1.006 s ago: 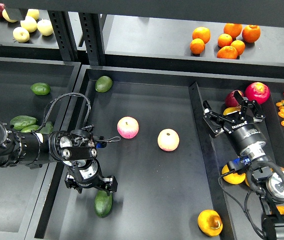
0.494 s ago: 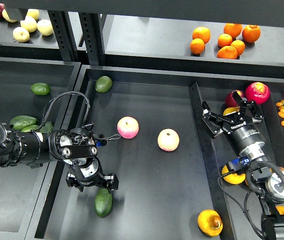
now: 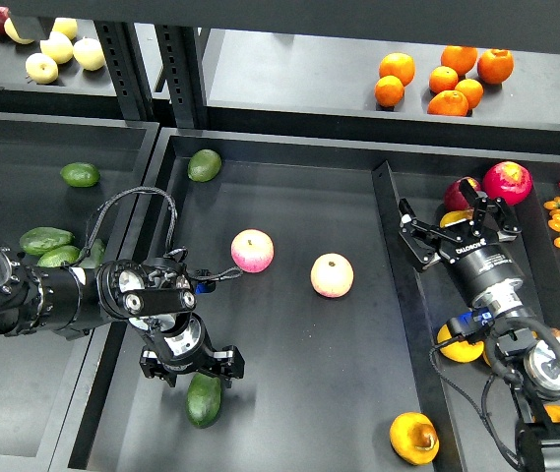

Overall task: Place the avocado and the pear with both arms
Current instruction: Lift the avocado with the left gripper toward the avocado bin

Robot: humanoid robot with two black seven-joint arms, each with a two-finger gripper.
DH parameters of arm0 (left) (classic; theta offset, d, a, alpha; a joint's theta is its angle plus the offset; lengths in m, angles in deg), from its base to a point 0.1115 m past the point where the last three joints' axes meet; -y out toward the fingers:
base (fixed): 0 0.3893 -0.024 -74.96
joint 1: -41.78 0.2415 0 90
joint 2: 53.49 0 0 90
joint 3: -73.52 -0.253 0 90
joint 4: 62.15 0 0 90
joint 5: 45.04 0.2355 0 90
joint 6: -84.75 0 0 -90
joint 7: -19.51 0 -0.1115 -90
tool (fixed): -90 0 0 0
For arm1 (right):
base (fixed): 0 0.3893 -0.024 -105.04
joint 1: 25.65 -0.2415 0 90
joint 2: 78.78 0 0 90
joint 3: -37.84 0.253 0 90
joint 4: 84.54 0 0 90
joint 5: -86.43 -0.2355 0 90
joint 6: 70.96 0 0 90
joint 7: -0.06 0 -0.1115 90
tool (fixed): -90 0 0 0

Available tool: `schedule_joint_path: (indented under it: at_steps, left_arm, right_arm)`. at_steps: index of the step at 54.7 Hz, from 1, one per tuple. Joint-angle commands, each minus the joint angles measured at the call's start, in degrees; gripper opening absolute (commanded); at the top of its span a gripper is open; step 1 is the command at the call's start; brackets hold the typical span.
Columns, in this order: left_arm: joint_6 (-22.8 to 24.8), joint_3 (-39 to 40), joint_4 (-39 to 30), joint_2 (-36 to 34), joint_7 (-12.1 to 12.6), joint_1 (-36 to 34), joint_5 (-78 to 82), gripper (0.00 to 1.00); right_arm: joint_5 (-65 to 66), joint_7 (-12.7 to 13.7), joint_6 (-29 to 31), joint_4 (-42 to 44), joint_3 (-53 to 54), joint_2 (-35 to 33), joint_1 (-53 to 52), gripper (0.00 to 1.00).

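Observation:
The dark green avocado point(image 3: 204, 398) lies at the front left of the middle black tray point(image 3: 299, 344). My left gripper point(image 3: 192, 365) hovers just behind it, jaws spread wide and empty, not touching it as far as I can see. The golden pear point(image 3: 413, 438) with its dark blotch lies at the tray's front right corner. My right gripper point(image 3: 455, 229) is open and empty over the right bin, far behind the pear, with a yellow fruit point(image 3: 454, 218) showing between its fingers.
Two pink-and-yellow apples point(image 3: 252, 251) point(image 3: 332, 275) lie mid-tray and a rounder olive avocado point(image 3: 204, 164) at its back left. A few paler avocados point(image 3: 43, 239) lie in the left bin. Red apples point(image 3: 508, 182) sit in the right bin, oranges point(image 3: 447, 74) on the back shelf.
My left gripper has shifted a little right and toward the front, closer over the avocado, which has not moved. The right arm and the pear are still.

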State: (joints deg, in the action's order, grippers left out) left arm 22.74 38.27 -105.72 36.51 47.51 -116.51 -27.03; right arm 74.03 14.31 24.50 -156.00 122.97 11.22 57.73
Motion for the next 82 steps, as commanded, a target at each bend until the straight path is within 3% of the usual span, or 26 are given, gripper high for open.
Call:
schedule_joint_path:
  at_steps: [1, 16, 21, 26, 29, 35, 45, 71, 82]
  left_arm:
    - [0.01, 0.27, 0.85, 0.0, -0.01, 1.14, 0.09, 0.99]
    - [0.01, 0.89, 1.46, 0.0, -0.01, 3.25, 0.36, 0.96]
    - [0.01, 2.03, 1.55, 0.0, -0.01, 3.78, 0.18, 0.81]
    - [0.01, 2.82, 2.08, 0.0, -0.01, 4.13, -0.96, 0.56]
    - [0.01, 3.61, 3.74, 0.0, -0.01, 5.36, -3.94, 0.24]
    - [0.01, 4.84, 6.3, 0.0, -0.01, 5.89, -8.34, 0.08]
    - [0.01, 6.25, 6.21, 0.0, -0.01, 4.48, -8.87, 0.03]
    - [0.01, 11.7, 5.42, 0.0, -0.01, -3.16, -8.78, 0.04]
    - [0.01, 12.05, 5.51, -7.47, -0.01, -5.36, -8.78, 0.05]
  right_arm:
    - [0.0, -0.01, 0.07, 0.01, -0.14, 0.0, 0.47, 1.0]
    - [0.0, -0.01, 0.07, 0.01, -0.31, 0.0, 0.55, 1.0]
    - [0.0, -0.01, 0.07, 0.1, -0.49, 0.0, 0.47, 1.0]
    - [0.0, -0.01, 0.07, 0.1, -0.49, 0.0, 0.47, 1.0]
    - [0.09, -0.01, 0.07, 0.18, -0.49, 0.0, 0.47, 1.0]
    - [0.09, -0.01, 0.07, 0.18, -0.49, 0.0, 0.47, 1.0]
    - [0.0, -0.01, 0.25, 0.1, -0.4, 0.0, 0.55, 1.0]
    - [0.09, -0.01, 0.25, 0.1, -0.4, 0.0, 0.64, 1.0]
    - [0.09, -0.01, 0.25, 0.1, -0.49, 0.0, 0.73, 1.0]
